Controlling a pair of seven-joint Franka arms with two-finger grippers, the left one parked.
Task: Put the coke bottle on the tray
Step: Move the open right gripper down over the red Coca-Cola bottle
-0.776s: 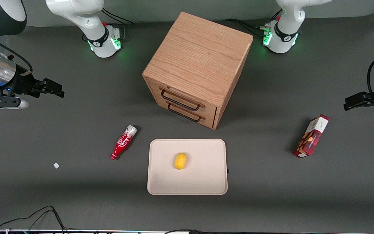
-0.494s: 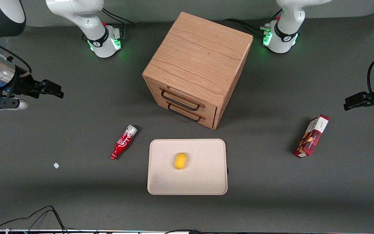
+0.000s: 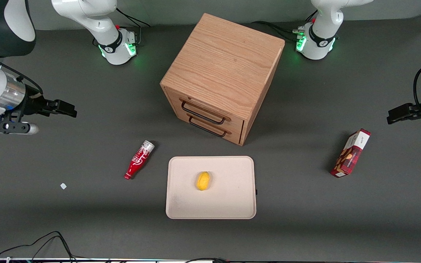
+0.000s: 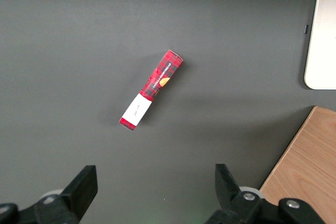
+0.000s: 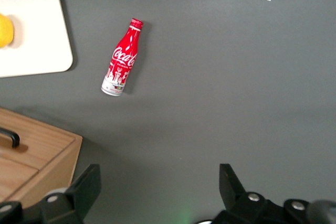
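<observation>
Front view, dark grey table [image 3: 86, 219], coke bottle [image 3: 139, 160] lying beside tray [image 3: 228, 204], pincer [image 5: 157, 192] wide, well apart.

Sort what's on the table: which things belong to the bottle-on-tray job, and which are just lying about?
Job:
coke bottle, lying on the table beside the tray
tray
gripper, open, above the table toward the working arm's end

Lying about:
lemon on the tray
wooden drawer cabinet
red snack box
white scrap

The dark grey table [image 3: 305, 219] carries a wooden drawer cabinet [image 3: 223, 75] near its middle. The tray [image 3: 228, 204] lies in front of the cabinet. The coke bottle [image 3: 139, 159] lies on its side beside the tray, toward the working arm's end. A red snack box [image 3: 350, 152] lies toward the parked arm's end. The gripper [image 3: 66, 108] hangs above the working arm's end, fingers spread.
</observation>
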